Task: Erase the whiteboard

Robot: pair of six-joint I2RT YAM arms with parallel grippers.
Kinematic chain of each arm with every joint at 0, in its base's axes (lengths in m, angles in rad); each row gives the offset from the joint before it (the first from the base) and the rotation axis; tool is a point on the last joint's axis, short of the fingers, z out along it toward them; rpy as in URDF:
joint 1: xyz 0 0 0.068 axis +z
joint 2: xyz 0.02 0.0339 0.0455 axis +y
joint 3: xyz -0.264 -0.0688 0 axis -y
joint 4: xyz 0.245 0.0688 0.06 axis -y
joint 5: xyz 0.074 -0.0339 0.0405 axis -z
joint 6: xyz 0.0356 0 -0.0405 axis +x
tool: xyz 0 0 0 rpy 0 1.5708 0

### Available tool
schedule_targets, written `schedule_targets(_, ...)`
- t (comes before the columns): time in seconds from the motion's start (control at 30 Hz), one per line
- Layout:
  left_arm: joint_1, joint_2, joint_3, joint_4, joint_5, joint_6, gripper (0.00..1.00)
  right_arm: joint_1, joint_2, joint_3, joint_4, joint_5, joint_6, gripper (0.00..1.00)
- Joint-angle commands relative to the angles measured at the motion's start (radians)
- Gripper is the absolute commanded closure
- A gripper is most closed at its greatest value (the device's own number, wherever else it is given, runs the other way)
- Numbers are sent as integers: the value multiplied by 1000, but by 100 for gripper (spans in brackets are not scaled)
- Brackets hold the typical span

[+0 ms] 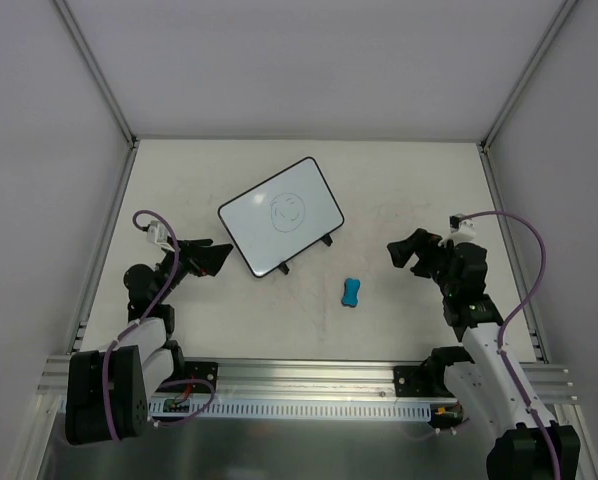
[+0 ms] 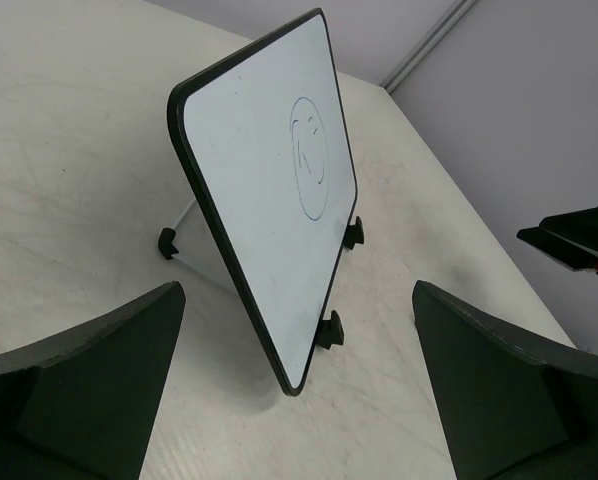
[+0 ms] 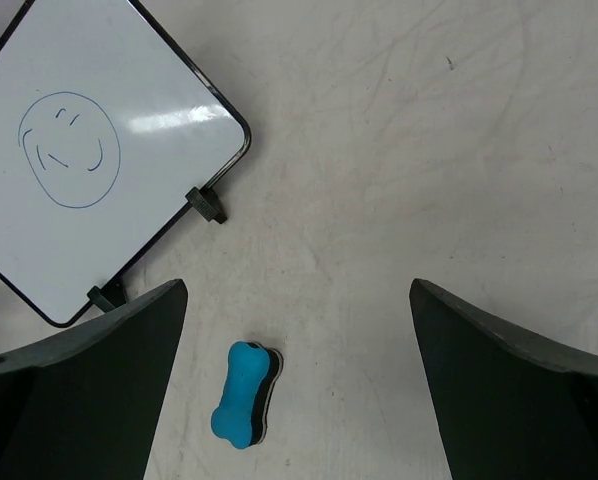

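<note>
The whiteboard (image 1: 281, 216) stands tilted on its small black feet at mid-table, a blue smiley face drawn on it (image 2: 279, 190) (image 3: 89, 150). My left gripper (image 1: 211, 257) is open just left of the board's near corner, nothing between its fingers (image 2: 89, 390). My right gripper (image 1: 407, 251) is open to the right of the board, apart from it. A blue bone-shaped eraser (image 1: 352, 293) (image 3: 244, 393) lies flat on the table between the arms, below the board, near my right gripper's left finger (image 3: 79, 390).
A metal frame rail (image 1: 309, 377) runs along the near table edge. Upright posts (image 1: 99, 75) and white walls close the back and sides. The right gripper's tip (image 2: 579, 235) shows at the right of the left wrist view.
</note>
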Motion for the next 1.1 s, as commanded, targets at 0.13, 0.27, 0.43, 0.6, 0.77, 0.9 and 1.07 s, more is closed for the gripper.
schedule_targets(0.13, 13, 12, -5, 58, -5, 52, 1, 55, 88, 59, 32, -21, 6, 1)
schedule_targets(0.27, 13, -21, -17, 33, -39, 66, 1, 165, 98, 143, -87, 82, -3, 1)
schedule_targets(0.43, 13, -67, -17, -4, -45, 77, 1, 377, 173, 318, -331, 296, 93, 1)
schedule_targets(0.6, 12, -158, -40, -71, -101, 104, 1, 559, 250, 354, -391, 483, 236, 5)
schedule_targets(0.77, 13, -278, -69, -180, -165, 126, 1, 670, 409, 406, -451, 571, 317, 16)
schedule_targets(0.9, 12, -259, -68, -163, -156, 121, 1, 785, 532, 458, -517, 687, 368, 15)
schedule_targets(1.07, 13, -205, -63, -122, -137, 112, 1, 808, 624, 480, -523, 699, 399, 22)
